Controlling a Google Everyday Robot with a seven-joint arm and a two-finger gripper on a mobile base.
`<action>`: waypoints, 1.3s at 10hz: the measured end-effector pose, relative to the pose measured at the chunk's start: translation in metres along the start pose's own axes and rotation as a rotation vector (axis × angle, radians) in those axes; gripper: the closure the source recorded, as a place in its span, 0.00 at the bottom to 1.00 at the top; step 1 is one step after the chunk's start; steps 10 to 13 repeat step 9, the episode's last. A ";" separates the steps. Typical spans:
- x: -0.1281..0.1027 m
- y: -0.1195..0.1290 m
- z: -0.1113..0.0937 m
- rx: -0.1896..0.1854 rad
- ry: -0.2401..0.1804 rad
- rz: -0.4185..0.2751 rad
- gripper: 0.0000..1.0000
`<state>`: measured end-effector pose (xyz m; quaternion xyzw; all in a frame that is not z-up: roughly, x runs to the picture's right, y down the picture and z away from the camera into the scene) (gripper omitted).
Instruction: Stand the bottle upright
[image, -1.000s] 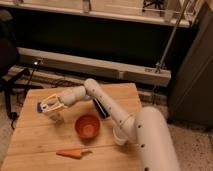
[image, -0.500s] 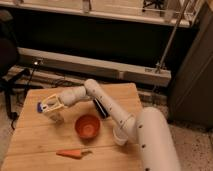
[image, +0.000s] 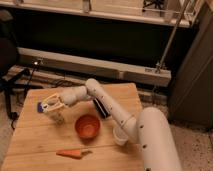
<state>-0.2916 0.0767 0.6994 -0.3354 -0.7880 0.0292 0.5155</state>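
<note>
The gripper (image: 51, 104) hangs over the left part of the wooden bench (image: 35, 142), at the end of the white arm (image: 107, 107) that reaches leftward from the robot body; whether it is open or closed cannot be told. Right at it is the small whitish-cream plastic bottle (image: 56, 114), though whether the two touch is unclear, as is whether the bottle stands on the bench or is clear of it. The step in hand seems to concern the bottle; if it is held above the bench, the next move calls for setting it on its base, then a gentle release and a straight lift away so it does not tip. Just right sits a round red bowl (image: 87, 126), a short white cup (image: 120, 136) to the right of it, an orange carrot (image: 70, 153) near the front edge
</note>
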 end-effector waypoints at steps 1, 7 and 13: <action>0.000 0.000 -0.001 -0.001 -0.002 0.005 0.70; 0.010 -0.015 -0.015 -0.005 -0.010 0.033 0.70; 0.009 -0.020 -0.017 -0.017 -0.004 0.027 0.70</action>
